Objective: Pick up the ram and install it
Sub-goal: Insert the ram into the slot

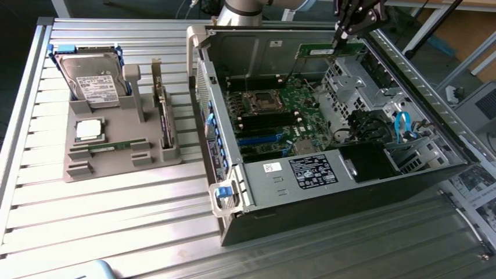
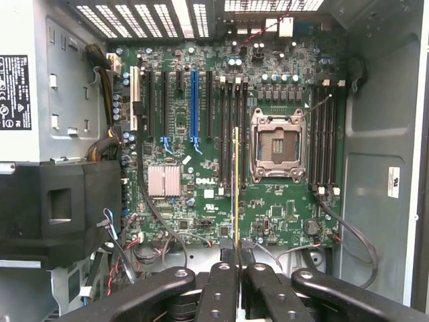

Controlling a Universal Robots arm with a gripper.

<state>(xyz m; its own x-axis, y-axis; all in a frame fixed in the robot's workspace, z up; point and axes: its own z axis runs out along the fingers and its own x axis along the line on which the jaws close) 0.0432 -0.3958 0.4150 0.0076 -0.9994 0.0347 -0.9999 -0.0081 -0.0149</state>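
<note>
The ram [image 1: 329, 52] is a narrow green stick hanging high over the far end of the open computer case [image 1: 310, 180]. My gripper [image 1: 340, 42] is shut on its upper edge. In the wrist view the ram [image 2: 236, 181] shows edge-on as a thin yellow-green line running out from between my black fingers [image 2: 221, 282]. It hangs well above the motherboard, in line with the black memory slots [image 2: 231, 127] beside the empty processor socket [image 2: 277, 144]. More black memory slots [image 2: 325, 134] lie on the socket's other side.
A grey holder [image 1: 78, 171] at the exterior view's left carries a hard drive [image 1: 93, 81], a silver processor chip [image 1: 89, 129], another green stick [image 1: 112, 145] and an upright expansion card [image 1: 162, 116]. The drive cage [image 1: 352, 81], blue cables [image 1: 403, 125] and the grey power supply [image 2: 53, 208] crowd the case.
</note>
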